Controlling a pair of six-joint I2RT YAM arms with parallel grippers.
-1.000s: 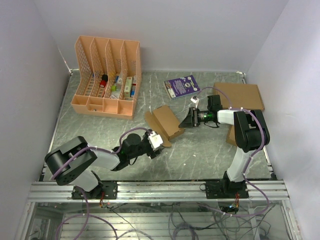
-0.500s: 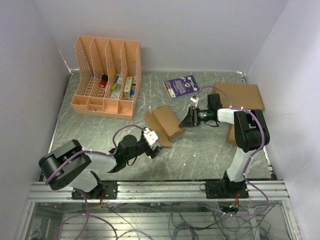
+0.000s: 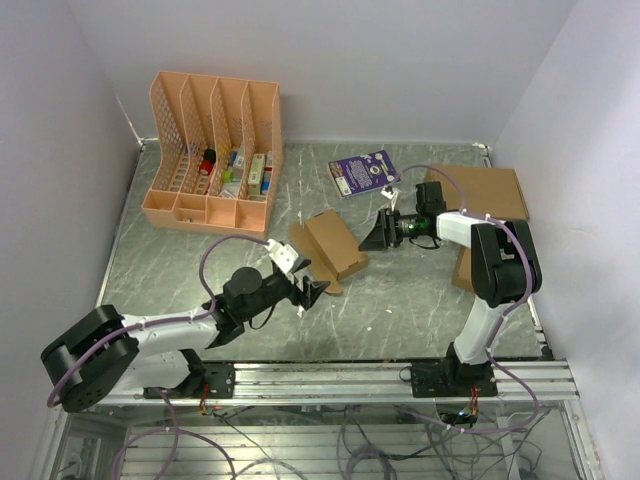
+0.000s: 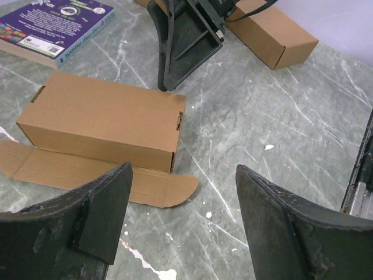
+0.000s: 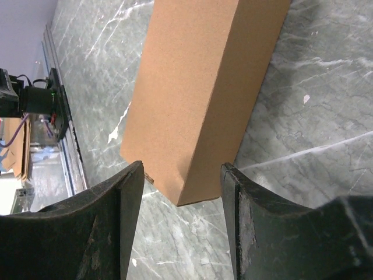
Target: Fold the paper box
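The paper box is a slim brown carton lying mid-table, its long lid flap spread flat on the marble toward my left arm. My left gripper hovers open just short of that flap, nothing between its fingers; in the left wrist view the gripper faces the carton. My right gripper stands at the carton's right end. In the right wrist view that gripper is open, its fingers either side of the carton's near corner with gaps on both sides.
A peach file organizer stands at the back left. A purple book lies behind the carton. A large flat cardboard box is at the back right, and a second small carton lies beside my right arm.
My left arm has stretched out over the table and its gripper has risen higher by the flap. The right gripper has widened a little at the carton's end.
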